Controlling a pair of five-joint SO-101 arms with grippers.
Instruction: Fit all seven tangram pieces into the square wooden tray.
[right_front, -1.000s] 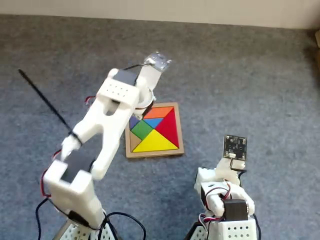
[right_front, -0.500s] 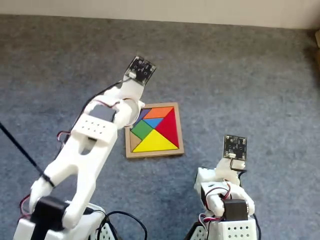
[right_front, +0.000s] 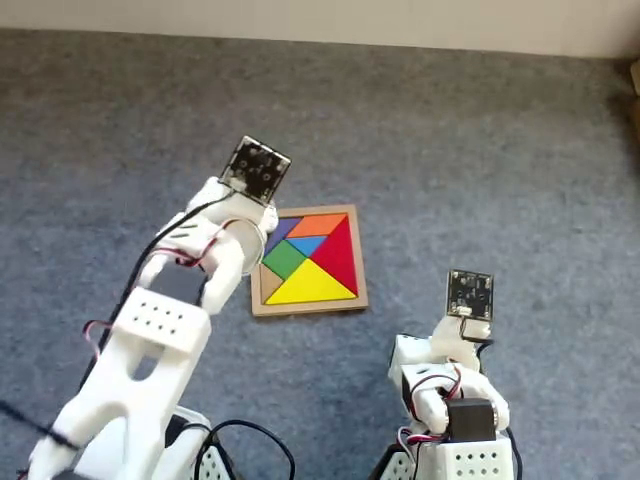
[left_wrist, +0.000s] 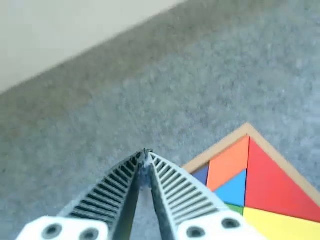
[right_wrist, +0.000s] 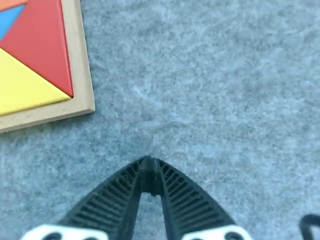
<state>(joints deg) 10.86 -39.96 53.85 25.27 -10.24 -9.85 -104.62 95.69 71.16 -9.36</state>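
tray: square wooden tray (right_front: 310, 306) lies flat mid-carpet, in front of both arms
pieces: red triangle (right_front: 338, 252), yellow triangle (right_front: 308, 286), green piece (right_front: 284, 259), blue piece (right_front: 306, 245) and orange piece (right_front: 318, 224) all sit flush inside (the brown near-left corner could be a piece or bare wood, can't tell)
left gripper (left_wrist: 146, 156): clenched on nothing, above the carpet just beside the tray's purple corner
right gripper (right_wrist: 148, 165): pinched closed and empty, off the tray's red-and-yellow corner
floor: grey carpet (right_front: 480, 160)

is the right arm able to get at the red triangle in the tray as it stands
Probably yes: the right gripper hangs over carpet beside the tray corner, and nothing lies between it and the red triangle, though it is shut.
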